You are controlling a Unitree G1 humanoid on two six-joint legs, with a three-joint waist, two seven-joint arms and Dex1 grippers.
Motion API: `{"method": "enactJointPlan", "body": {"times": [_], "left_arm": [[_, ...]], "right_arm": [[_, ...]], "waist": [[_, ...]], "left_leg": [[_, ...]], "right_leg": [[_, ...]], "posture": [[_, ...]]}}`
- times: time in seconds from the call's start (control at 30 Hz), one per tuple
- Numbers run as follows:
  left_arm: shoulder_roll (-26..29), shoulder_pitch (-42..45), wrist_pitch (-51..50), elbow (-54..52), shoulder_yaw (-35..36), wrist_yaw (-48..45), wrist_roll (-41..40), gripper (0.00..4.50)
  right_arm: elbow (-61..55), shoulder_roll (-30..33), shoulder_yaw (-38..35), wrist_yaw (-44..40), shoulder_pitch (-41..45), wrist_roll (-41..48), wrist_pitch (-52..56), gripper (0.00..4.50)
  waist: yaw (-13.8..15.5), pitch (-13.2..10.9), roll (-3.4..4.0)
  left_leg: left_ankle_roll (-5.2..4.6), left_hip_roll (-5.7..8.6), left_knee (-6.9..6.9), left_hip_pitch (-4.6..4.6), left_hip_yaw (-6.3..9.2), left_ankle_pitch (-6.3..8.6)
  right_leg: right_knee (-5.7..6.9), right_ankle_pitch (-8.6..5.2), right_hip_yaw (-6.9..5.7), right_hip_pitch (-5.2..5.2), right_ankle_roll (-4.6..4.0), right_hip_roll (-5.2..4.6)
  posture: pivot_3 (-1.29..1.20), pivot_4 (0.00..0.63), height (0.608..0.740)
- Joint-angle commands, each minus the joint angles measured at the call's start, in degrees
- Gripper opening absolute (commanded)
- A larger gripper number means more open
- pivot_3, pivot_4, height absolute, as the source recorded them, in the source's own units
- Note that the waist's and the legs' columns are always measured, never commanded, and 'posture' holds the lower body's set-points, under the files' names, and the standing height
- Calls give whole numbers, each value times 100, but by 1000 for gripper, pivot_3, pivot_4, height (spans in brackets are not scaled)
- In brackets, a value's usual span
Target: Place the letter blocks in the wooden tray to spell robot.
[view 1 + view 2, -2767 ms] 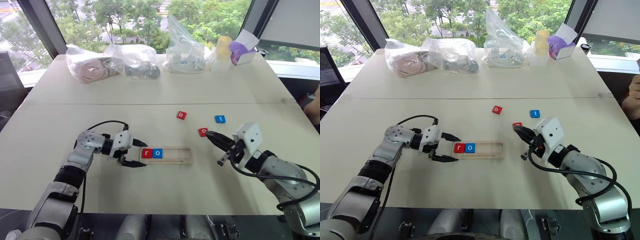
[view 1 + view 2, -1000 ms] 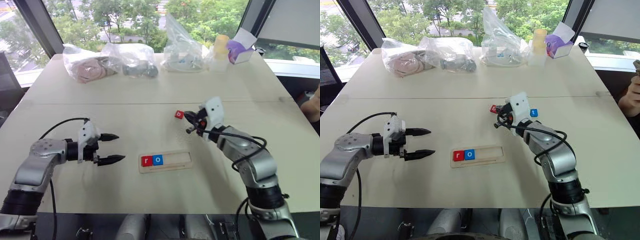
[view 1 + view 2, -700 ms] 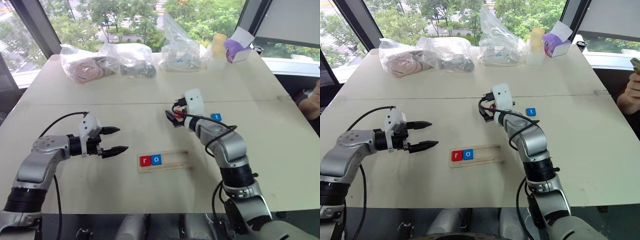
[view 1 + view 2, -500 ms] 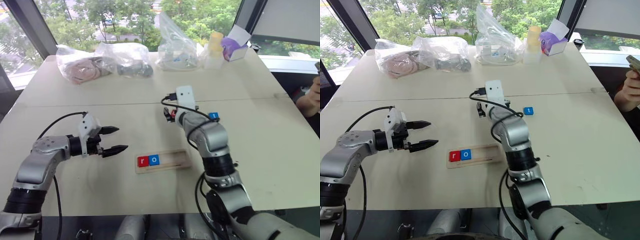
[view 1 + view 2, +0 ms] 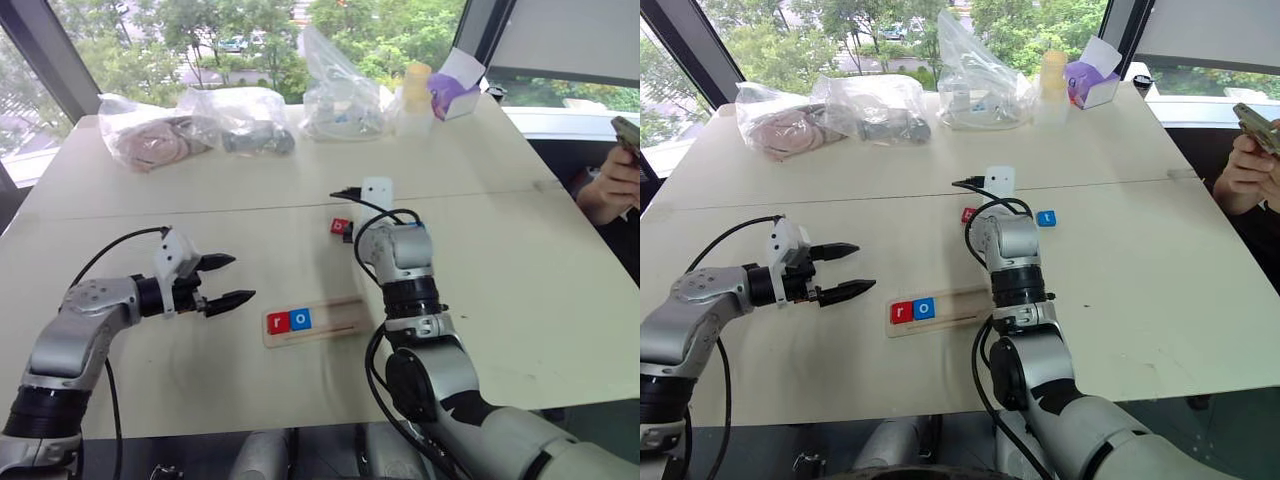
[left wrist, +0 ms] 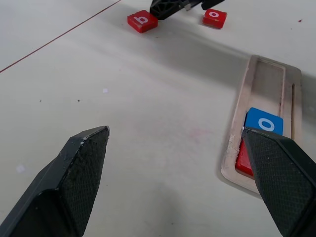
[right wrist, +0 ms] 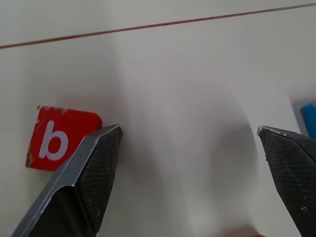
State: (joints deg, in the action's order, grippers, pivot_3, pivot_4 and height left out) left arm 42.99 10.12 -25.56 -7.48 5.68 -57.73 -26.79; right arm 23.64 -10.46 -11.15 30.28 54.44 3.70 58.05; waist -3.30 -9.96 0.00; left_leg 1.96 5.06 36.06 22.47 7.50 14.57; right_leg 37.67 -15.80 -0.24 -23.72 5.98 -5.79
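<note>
The wooden tray (image 5: 335, 318) lies in front of me, with a red r tile (image 5: 277, 322) and a blue o tile (image 5: 299, 319) at its left end. My left gripper (image 5: 240, 279) hovers open and empty, a little left of the tray. Beyond the tray lies a red b tile (image 7: 57, 139). My right gripper (image 7: 190, 131) stands open and empty over the table, one fingertip right beside the b tile. A red o tile (image 6: 215, 18) lies near the b tile. A blue t tile (image 5: 1046, 218) sits just right of the right wrist.
Several plastic bags (image 5: 150, 135) stand along the far edge, with a yellow-capped bottle (image 5: 415, 95) and a purple box (image 5: 455, 90). A person's hands holding a phone (image 5: 610, 175) show at the right edge. A seam (image 5: 200, 212) crosses the table.
My right arm has swung in toward the b tile, and its fingers have gone from nearly shut to wide open. The left gripper has risen and shifted a little sideways. The head view has shifted.
</note>
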Motion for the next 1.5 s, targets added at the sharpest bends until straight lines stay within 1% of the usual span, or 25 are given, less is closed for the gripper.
{"method": "enactJointPlan", "body": {"times": [0.03, 0.33, 0.6, 0.77, 1.07, 1.27, 1.43, 1.5], "left_arm": [[12, -80, -24, -261, 205, 82, -111, 4500], [-30, -189, -63, -383, 201, 198, -132, 4500], [-50, -250, -47, -432, 204, 247, -130, 4500], [-24, -371, -69, -518, 284, 300, -168, 4500], [-20, -586, -149, -743, 390, 424, -237, 4500], [-35, -636, -194, -826, 413, 491, -253, 4500], [-51, -676, -214, -888, 406, 543, -259, 4500], [-56, -690, -219, -907, 407, 558, -258, 4500]], "right_arm": [[97, -626, 259, -96, 430, 70, -464, 4475], [26, -535, 796, -411, 567, 7, -758, 4475], [537, -945, 418, -80, 812, 446, -619, 4475], [942, -960, 320, -20, 941, 704, -701, 4475], [1253, -1015, 443, -136, 1017, 944, -811, 4475], [1640, -954, 562, -339, 1159, 950, -1186, 4475], [2073, -913, 502, -415, 1338, 982, -1368, 4475], [2189, -916, 448, -373, 1395, 1008, -1384, 3972]], "waist": [[-24, 0, 0], [-67, 0, 0], [-67, 0, 0], [-71, 0, 0], [-67, 0, 0], [-73, 0, 0], [-72, 0, 0], [-68, 0, 0]], "left_leg": [[1, 0, -1, 0, 0, -1], [4, 0, -1, 1, -2, -2], [6, -1, 0, 0, -3, -3], [7, -1, -1, 1, -8, -4], [7, -2, 0, 1, -11, -4], [7, -3, 0, 1, -12, -4], [7, -5, -1, 1, -13, -4], [7, -5, -1, 1, -13, -4]], "right_leg": [[1, 0, 0, -1, 0, 0], [13, 0, 6, -11, -1, 3], [19, 0, 8, -13, -1, 3], [23, -1, 13, -20, -2, 4], [27, -1, 15, -22, -2, 5], [29, -1, 17, -24, -2, 7], [30, 1, 23, -29, -5, 13], [30, 1, 23, -29, -6, 13]], "posture": [[0, 150, 740], [0, 150, 740], [0, 150, 740], [0, 150, 740], [0, 150, 740], [0, 150, 740], [0, 150, 740], [0, 150, 740]]}}
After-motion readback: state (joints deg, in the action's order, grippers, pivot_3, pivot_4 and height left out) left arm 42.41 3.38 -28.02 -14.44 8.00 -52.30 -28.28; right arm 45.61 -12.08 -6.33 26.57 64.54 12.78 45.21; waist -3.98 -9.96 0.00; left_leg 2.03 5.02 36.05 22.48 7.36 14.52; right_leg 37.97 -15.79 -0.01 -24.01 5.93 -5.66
